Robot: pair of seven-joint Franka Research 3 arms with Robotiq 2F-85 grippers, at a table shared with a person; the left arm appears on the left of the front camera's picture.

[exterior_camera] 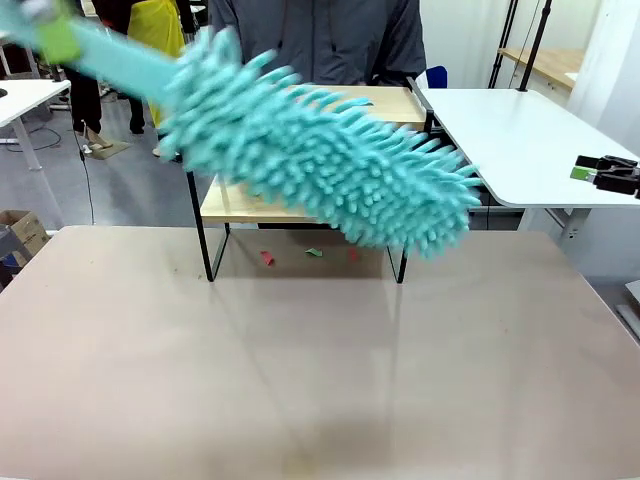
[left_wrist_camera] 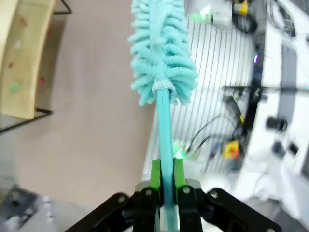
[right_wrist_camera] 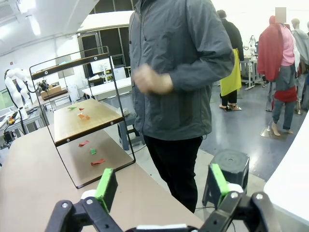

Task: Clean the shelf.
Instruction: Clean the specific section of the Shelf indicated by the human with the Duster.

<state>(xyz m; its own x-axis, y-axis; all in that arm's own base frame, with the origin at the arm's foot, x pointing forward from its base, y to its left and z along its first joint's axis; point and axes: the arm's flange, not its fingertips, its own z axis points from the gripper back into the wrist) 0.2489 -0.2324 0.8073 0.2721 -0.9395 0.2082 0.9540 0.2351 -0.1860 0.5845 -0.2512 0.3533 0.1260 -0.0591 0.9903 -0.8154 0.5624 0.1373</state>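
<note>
Left arm's in play: its fingers are clamped tight on the flat turquoise plastic handle of a fluffy turquoise microfibre duster. They grip well back from the head.

That head is a blur across the front view. It hangs in front of the two-tier shelf of light wooden boards in a thin black metal frame. Whether the fibres are touching wood, I can't tell.

The shelf stands at the far middle of the beige surface, right in front of a person in a grey jacket.

Small red and green paper scraps lie on its lower board, with more on the surface underneath.

The right arm waits off to the right, fingers spread wide with nothing between them.

The shelf looks stiff but light on those skinny legs, so I'd say a hard shove could slide or tip it. If it needs steadying, a raised end rail or an upright leg is the place to grip, not the smooth boards.

The duster looks feather-light, with a soft, floppy head and a slim handle that's likely slick. Holding the handle is the sensible choice.
</note>
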